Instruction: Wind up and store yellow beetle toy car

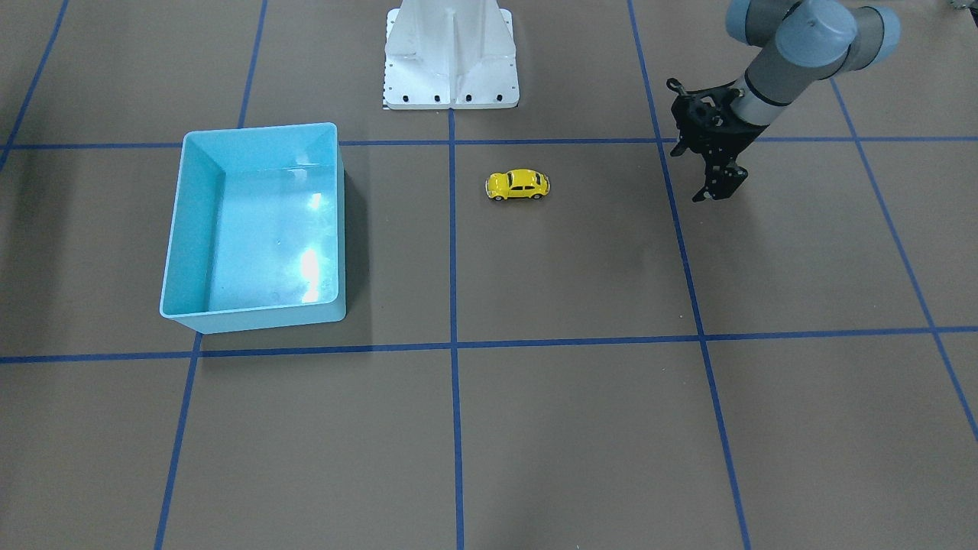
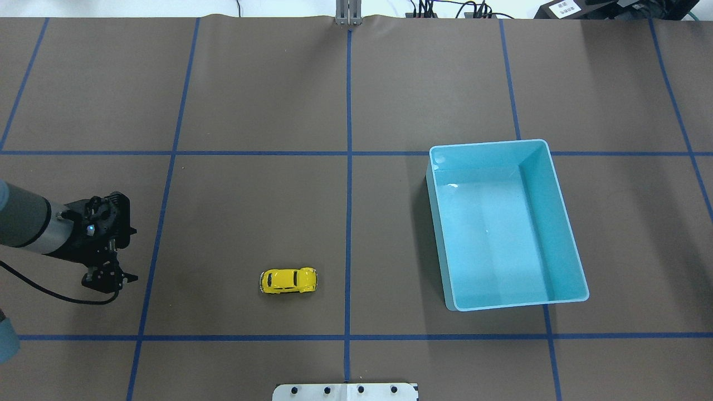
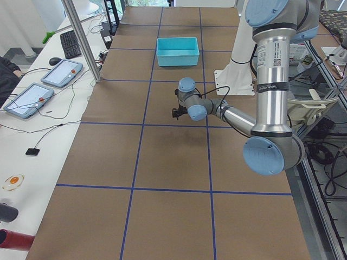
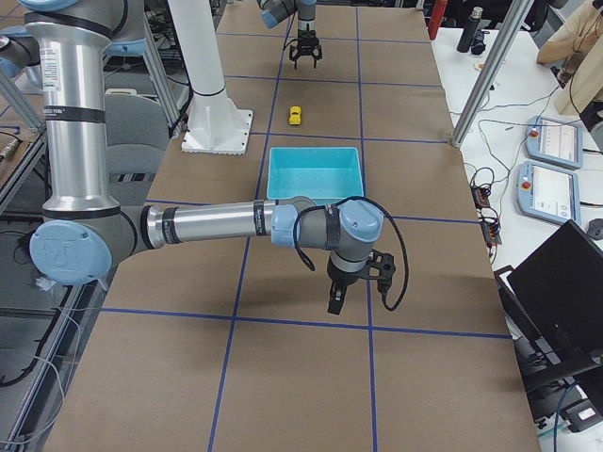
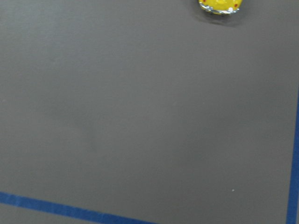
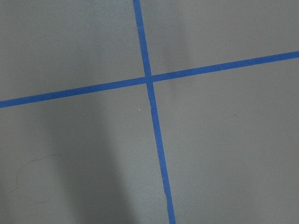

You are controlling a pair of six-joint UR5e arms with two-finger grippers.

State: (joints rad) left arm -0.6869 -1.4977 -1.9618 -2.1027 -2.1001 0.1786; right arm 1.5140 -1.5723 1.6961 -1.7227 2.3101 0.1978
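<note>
Overhead exterior view: the yellow beetle toy car [image 2: 288, 280] sits on its wheels on the brown table [image 2: 250, 211], just left of the central blue tape line [image 2: 348, 223], lying side-on to the robot. The light blue bin [image 2: 548, 206] stands on the other side of that line, well apart from the car.

The left gripper [image 2: 108, 280] hangs above the table well to the car's left, beyond another tape line, its fingers pointing down and standing apart with nothing between them. From the front-facing camera the same gripper [image 1: 718, 187] is on the view's right, the car [image 1: 518, 185] is near the middle below the white robot base [image 1: 451, 53], and the bin [image 1: 260, 128] is on the view's left.

The left wrist camera catches only one end of the car [image 5: 219, 5], cut by the frame's top edge.

The right gripper [image 4: 337, 301] shows only in the exterior right view, pointing down over the table on the near side of the bin [image 4: 315, 151]; its fingers are apart
</note>
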